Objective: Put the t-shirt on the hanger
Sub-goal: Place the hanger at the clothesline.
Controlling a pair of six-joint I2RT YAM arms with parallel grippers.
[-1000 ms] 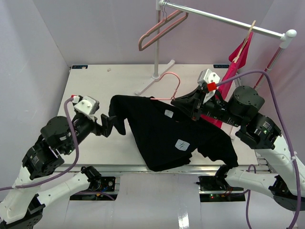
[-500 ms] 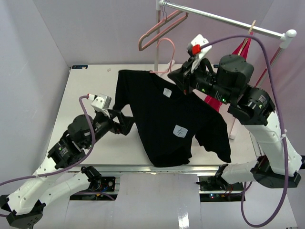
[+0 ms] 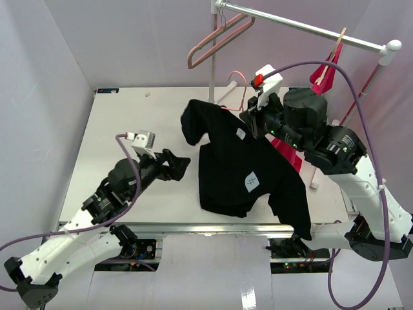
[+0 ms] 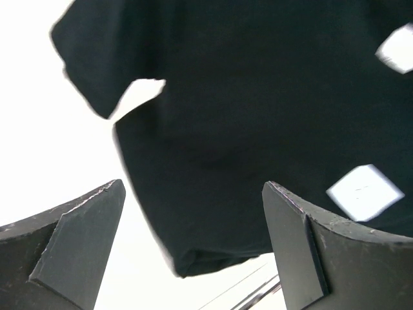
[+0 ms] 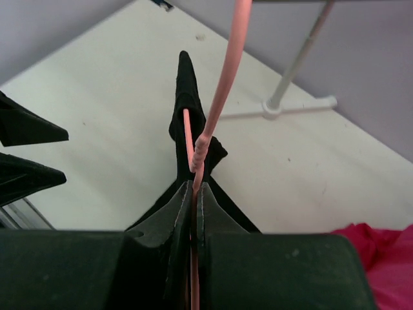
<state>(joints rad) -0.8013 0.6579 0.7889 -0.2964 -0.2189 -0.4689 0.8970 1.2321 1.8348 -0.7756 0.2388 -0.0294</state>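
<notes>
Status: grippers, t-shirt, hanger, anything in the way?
Left gripper open, empty, beside the t-shirt. Right gripper shut on the hanger; t-shirt hangs from it. Rack post close behind the hook.

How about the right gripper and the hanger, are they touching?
Touching. The right wrist view shows the right gripper clamped shut on the hanger wire.

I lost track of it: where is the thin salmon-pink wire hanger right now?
In the top view, the thin salmon-pink wire hanger is right of centre, clamped in the right gripper, with the black cloth t-shirt hanging from it.
</notes>
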